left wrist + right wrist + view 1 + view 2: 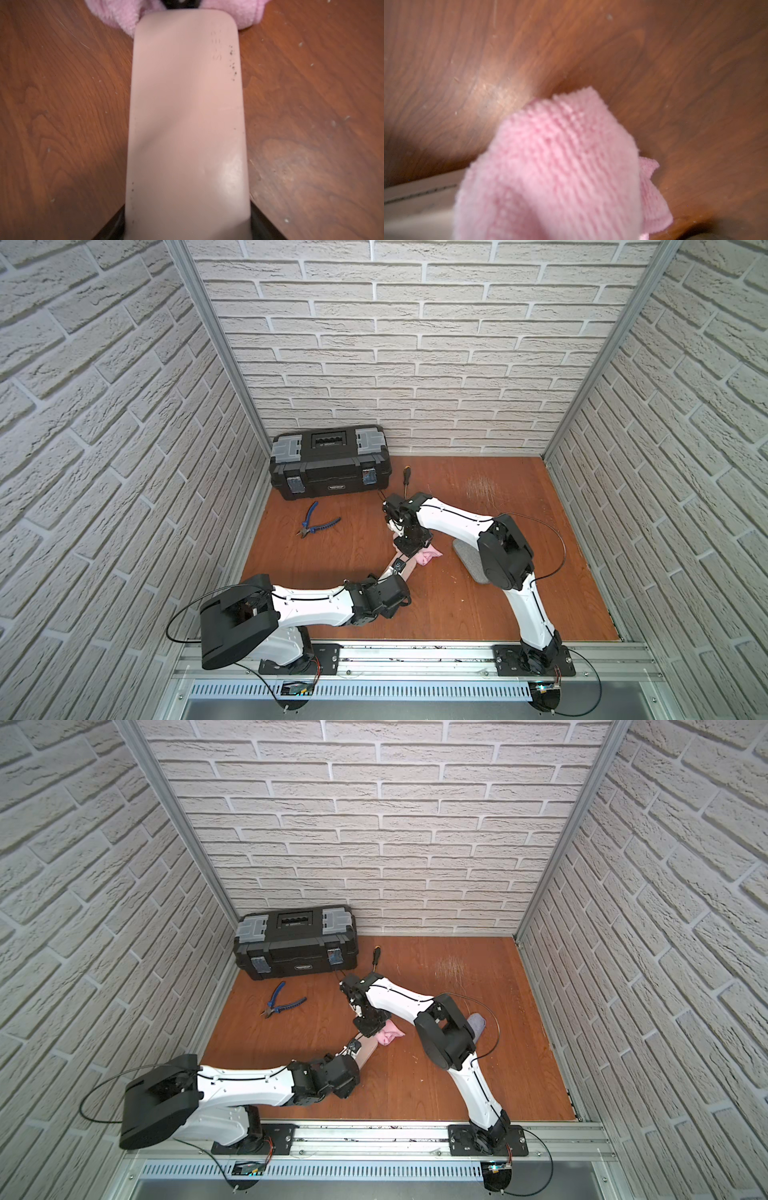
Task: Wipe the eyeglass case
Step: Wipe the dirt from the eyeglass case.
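Left wrist view: left tool (188, 227) grips the eyeglass case (187, 114); mid-frame in a top view, right tool (406, 551), clamped on pink cloth (430, 558), meets its end.

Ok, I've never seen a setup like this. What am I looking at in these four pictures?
Two white robot arms stand at the front edge of a wooden table. Two pictures look down from above, nearly identical; the other two come from cameras on each arm's wrist. The left gripper is closed on a beige eyeglass case, speckled with dark dirt. The right gripper is closed on a pink cloth at the case's far end. Also on the table: a black toolbox, blue pliers, a screwdriver and a grey pad.
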Robot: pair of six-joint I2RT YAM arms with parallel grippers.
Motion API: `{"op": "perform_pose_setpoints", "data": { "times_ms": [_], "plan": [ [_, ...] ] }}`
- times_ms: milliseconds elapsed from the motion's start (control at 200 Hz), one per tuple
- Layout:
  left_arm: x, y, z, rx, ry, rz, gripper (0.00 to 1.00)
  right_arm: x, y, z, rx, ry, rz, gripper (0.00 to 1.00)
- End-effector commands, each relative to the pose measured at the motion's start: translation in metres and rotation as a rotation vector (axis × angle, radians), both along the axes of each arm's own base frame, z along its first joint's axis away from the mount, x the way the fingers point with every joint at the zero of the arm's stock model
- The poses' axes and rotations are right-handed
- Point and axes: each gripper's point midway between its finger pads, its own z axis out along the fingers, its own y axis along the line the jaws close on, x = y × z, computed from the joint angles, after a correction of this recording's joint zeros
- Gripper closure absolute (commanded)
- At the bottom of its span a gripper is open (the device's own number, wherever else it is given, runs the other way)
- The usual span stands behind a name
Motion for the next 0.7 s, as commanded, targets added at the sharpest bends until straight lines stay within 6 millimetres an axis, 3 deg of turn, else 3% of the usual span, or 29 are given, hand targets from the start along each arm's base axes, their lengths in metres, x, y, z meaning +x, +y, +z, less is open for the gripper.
{"op": "perform_pose_setpoints", "data": {
  "times_ms": [0,120,245,355,495,695],
  "plan": [
    [-0.003,0.009,-0.014,-0.031,0.074,0.051,0.62,-0.051,0.005,0.0,0.136,0.205,-0.078,0.98],
    [-0.002,0.006,-0.013,-0.055,0.096,0.062,0.63,-0.058,-0.001,-0.001,0.188,0.221,-0.204,0.98],
    [-0.002,0.0,-0.011,-0.086,0.102,0.059,0.63,-0.05,0.005,-0.001,0.266,0.212,-0.378,0.98],
    [-0.002,-0.005,-0.01,-0.106,0.101,0.052,0.63,-0.044,0.031,0.015,0.4,0.214,-0.45,0.98],
    [0.0,-0.01,-0.007,-0.127,0.103,0.04,0.64,-0.065,0.059,0.028,0.481,0.278,-0.46,0.98],
    [0.01,-0.018,0.002,-0.18,0.09,0.033,0.65,-0.104,0.081,0.046,0.544,0.387,-0.4,0.98]
  ]
}}
